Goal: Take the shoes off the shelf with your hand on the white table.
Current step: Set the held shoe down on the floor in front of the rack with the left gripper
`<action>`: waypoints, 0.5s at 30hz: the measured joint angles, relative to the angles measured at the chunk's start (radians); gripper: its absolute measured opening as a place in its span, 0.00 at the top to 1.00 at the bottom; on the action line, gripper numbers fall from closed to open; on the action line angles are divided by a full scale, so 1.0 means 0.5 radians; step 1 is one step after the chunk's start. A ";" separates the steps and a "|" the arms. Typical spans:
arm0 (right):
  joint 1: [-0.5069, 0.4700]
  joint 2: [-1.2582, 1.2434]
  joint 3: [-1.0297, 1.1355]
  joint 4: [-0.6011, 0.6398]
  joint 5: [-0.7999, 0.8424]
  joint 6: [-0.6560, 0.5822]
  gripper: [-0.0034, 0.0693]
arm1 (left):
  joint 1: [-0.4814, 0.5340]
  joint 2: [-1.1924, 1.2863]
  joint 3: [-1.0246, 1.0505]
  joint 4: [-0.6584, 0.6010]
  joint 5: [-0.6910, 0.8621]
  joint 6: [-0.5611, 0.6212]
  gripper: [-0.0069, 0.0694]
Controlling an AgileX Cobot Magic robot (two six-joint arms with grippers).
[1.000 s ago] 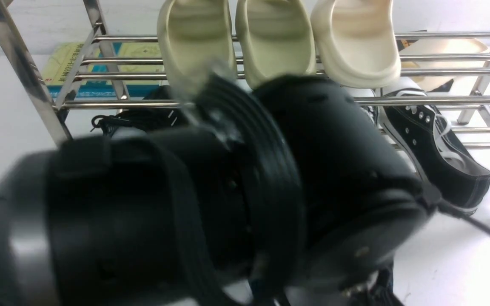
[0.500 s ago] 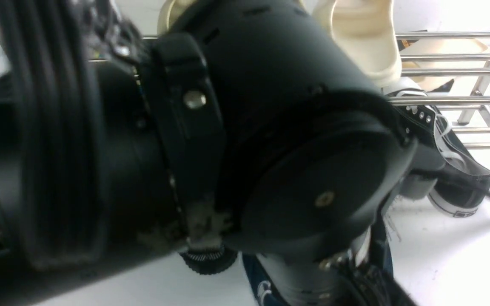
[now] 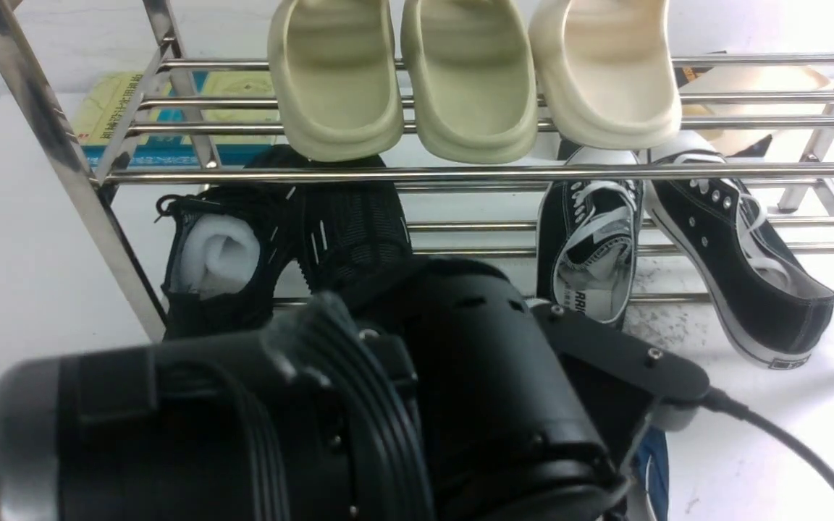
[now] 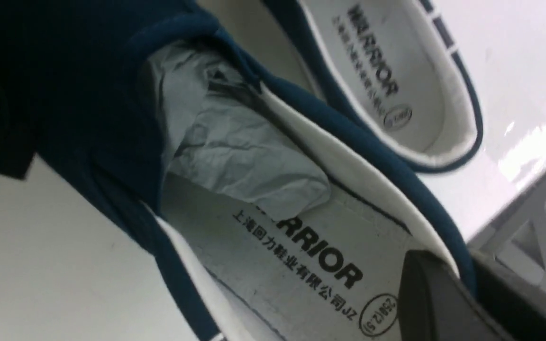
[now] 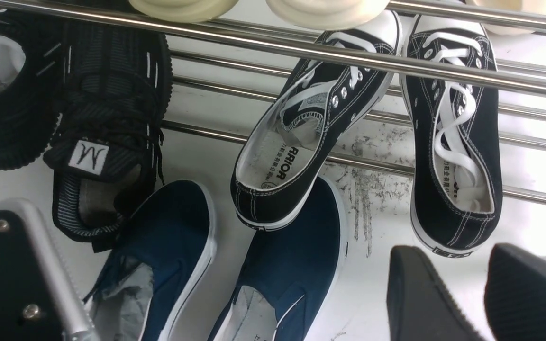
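Now left end effector (image 4: 462,284) pinches heel of navy shoe (image 4: 296,251).

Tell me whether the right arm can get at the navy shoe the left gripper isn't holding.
Likely yes: the right gripper hangs open beside that navy shoe, only bare white table between them. The black sneaker overlaps just its toe.
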 joint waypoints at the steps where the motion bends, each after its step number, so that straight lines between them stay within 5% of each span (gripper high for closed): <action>1: 0.000 0.000 0.000 0.000 0.000 0.000 0.62 | 0.007 0.014 0.009 0.069 -0.005 0.000 0.84; 15: 0.000 0.000 0.000 0.000 0.004 0.000 0.62 | 0.021 0.248 0.022 0.277 -0.083 0.000 0.84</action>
